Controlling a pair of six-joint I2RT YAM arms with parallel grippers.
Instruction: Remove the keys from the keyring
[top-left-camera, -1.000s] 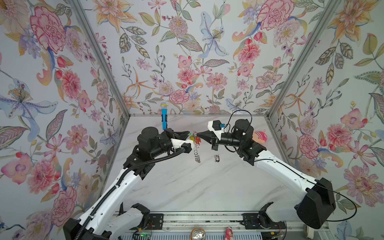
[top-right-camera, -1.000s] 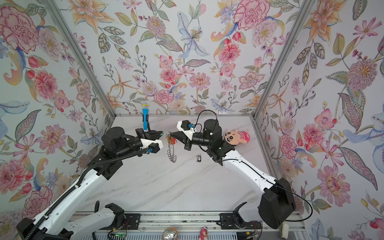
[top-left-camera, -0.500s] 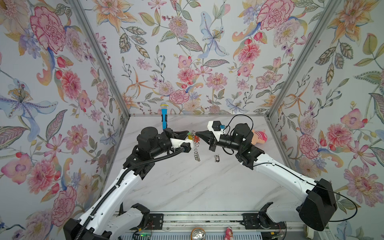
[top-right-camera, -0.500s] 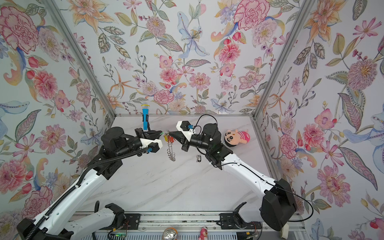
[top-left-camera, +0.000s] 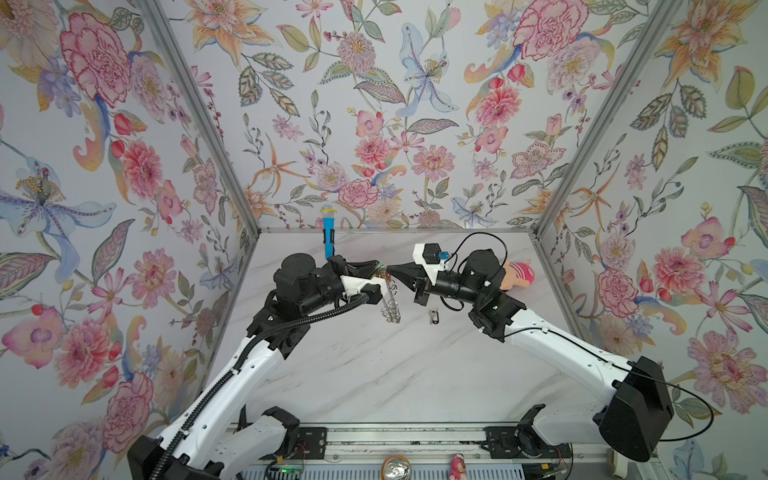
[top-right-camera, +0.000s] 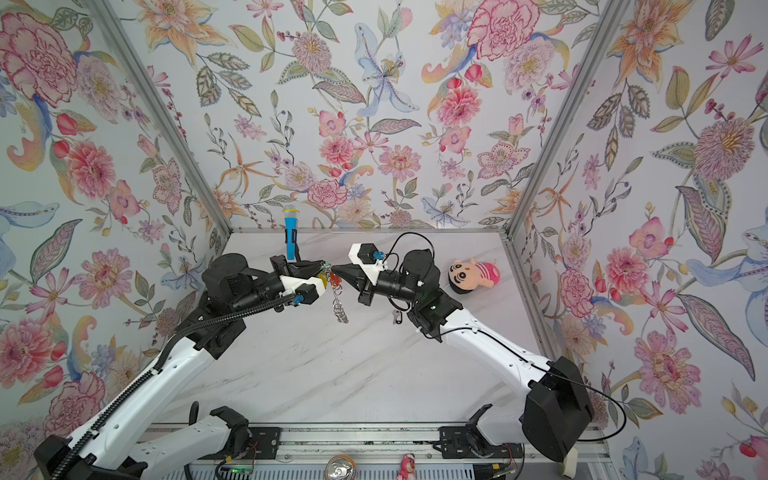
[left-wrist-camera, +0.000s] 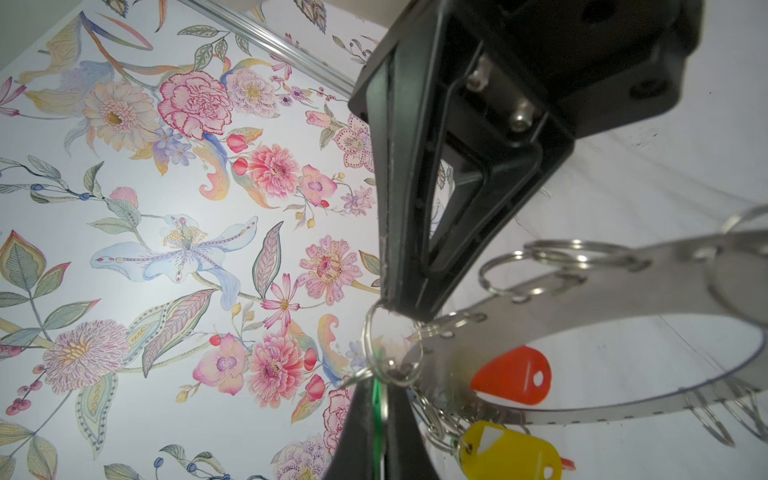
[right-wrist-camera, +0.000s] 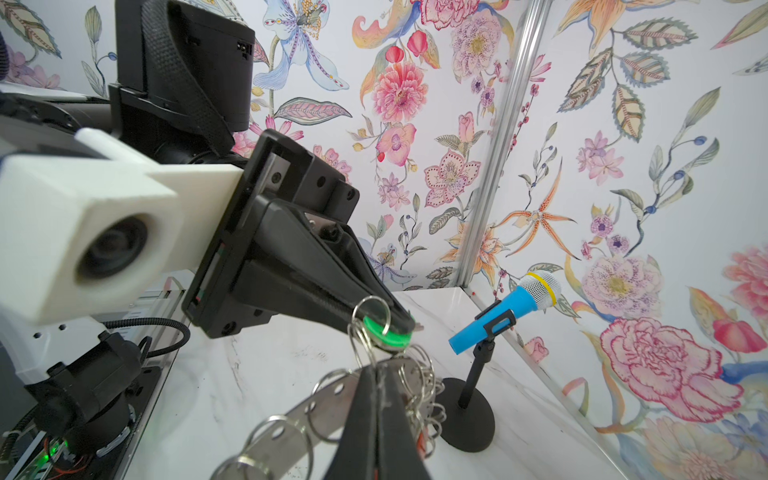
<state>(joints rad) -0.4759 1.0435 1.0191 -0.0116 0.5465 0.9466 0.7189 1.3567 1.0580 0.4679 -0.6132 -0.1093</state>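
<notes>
Left gripper (right-wrist-camera: 399, 324) is pressed together on the green tag (right-wrist-camera: 386, 334) of 1 key, flat between its tips. The right gripper (left-wrist-camera: 392, 305) is closed too, and seems to nip a thin wire loop (left-wrist-camera: 392, 345) at the rim of the keyring (left-wrist-camera: 582, 299). The 2 meet tip to tip in mid-air, and the keyring hangs edge-on beneath them, clear of the table (top-left-camera: 374, 374).

The keyring looks like thin, stiff sheet metal: light, smooth and probably slippery. Hung from 1 loop, it is free to swing and twist. The loops look like springy split wire, so a key likely has to be wound off rather than pulled straight. Wire that thin could roll out of a pinch.

The keys (top-right-camera: 334, 283) bunch near the top of the keyring, with a red tag (left-wrist-camera: 515, 382) and a yellow tag (left-wrist-camera: 507, 457) beside the grip. These hard, flat plastic tags offer the surest hold, gripped across their broad faces. The disc is best steadied at its rim, close to the loop being worked.

What looks like 1 loose key (top-left-camera: 433, 318) lies on the table under the right gripper. A toy microphone (top-left-camera: 328, 232) stands at the back, and a doll (top-left-camera: 515, 274) lies behind the right arm.
</notes>
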